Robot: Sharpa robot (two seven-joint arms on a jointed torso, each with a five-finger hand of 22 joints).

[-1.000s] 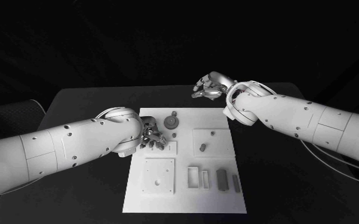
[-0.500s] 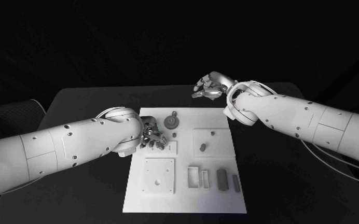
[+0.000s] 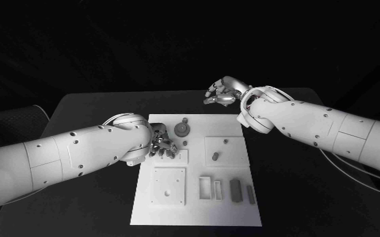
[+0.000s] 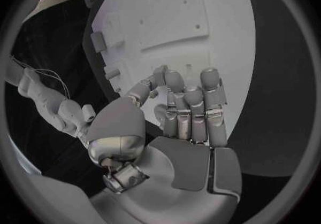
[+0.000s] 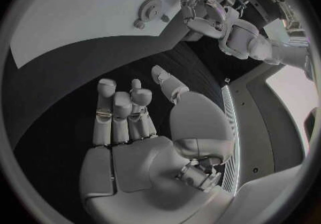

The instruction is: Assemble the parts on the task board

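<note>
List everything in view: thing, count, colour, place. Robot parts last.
table: one, black, beneath everything.
task board: one, white, middle of the table.
gear: one, grey, far end of the board.
raised plates: three, white, on the board.
bars: two, grey, lying at the board's near right.
left hand: one, silver, over the board's left edge, fingers curled; whether it holds anything cannot be told.
right hand: one, silver, above the table beyond the board, holding nothing.

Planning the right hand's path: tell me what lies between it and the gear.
Head view: between the right hand and the gear lie bare black table and white board.
</note>
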